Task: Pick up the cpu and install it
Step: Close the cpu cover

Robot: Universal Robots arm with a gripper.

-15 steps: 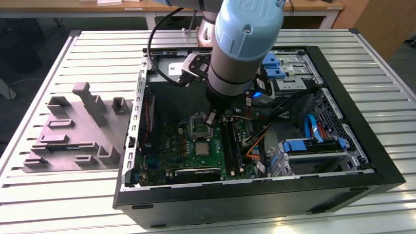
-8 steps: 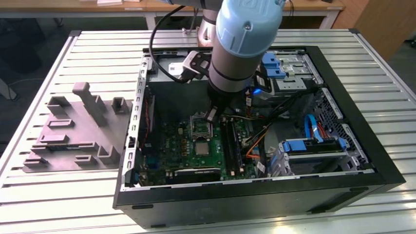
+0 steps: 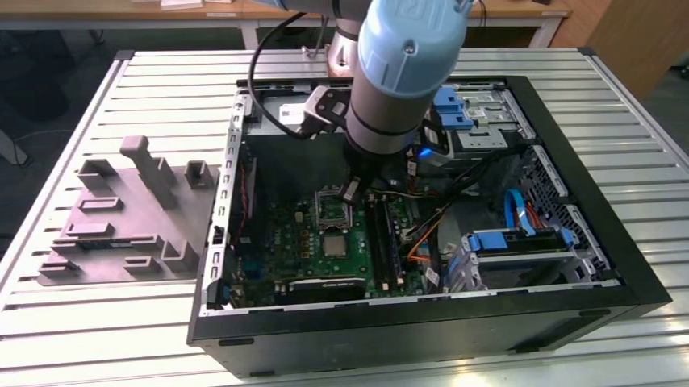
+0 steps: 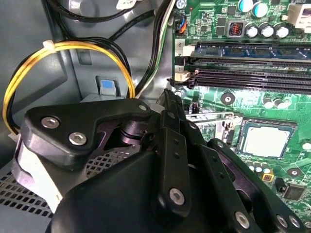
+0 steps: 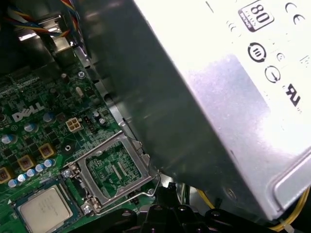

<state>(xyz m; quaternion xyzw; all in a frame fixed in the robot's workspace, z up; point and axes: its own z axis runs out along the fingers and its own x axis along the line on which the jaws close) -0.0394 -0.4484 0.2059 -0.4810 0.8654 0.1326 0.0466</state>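
Hovering: gripper [image 3: 351, 190] over the board, near cpu [image 3: 336, 246] | grip state: shut, empty | cpu is looking light, stiff, fragile; edges are offering the safest hold

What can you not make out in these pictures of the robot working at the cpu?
- First wrist view: the picture's edge cuts off a corner of the cpu, and the metal box hides the board behind it.
- Second wrist view: the gripper covers the board next to the cpu.
- Exterior view: the arm hides the case's rear, and the cpu is too small for detail.
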